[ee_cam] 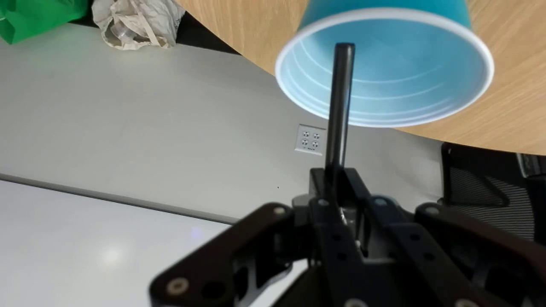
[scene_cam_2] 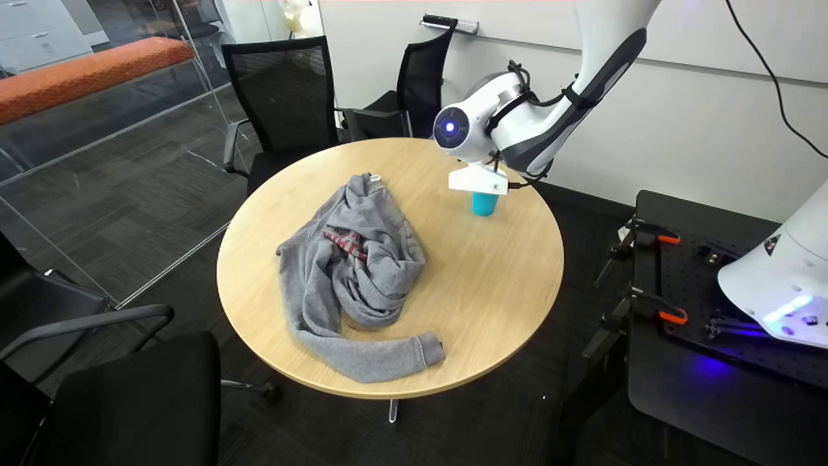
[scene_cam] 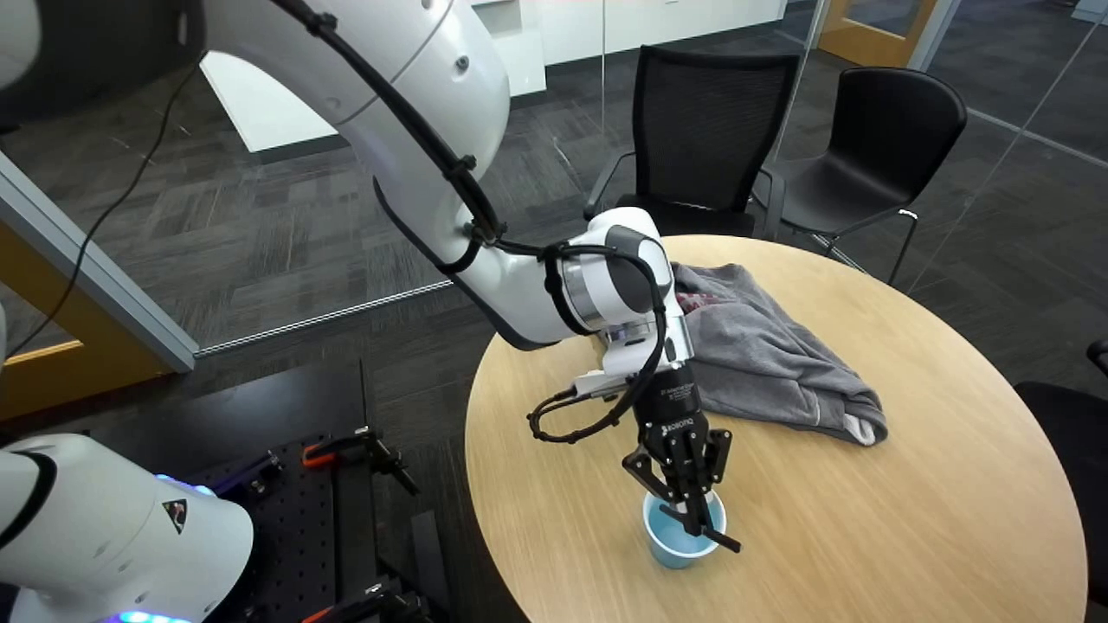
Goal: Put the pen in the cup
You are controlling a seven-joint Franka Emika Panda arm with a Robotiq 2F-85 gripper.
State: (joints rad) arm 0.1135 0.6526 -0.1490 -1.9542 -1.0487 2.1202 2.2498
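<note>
- Pincer (ee_cam: pixel 335 178) of black jointed links pinches a thin, straight, glossy black pen (ee_cam: pixel 340 104) about mid-length, over a round, light-blue, white-rimmed cup (ee_cam: pixel 396 68)
- Probably light, stiff and slick; a hold nearer one end might free more length to drop
- Long axis looks tilted, far from upright: one end over the cup, the other past its rim

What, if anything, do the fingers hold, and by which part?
The pen, held partway along its length; both ends stick out past the fingers.
</note>
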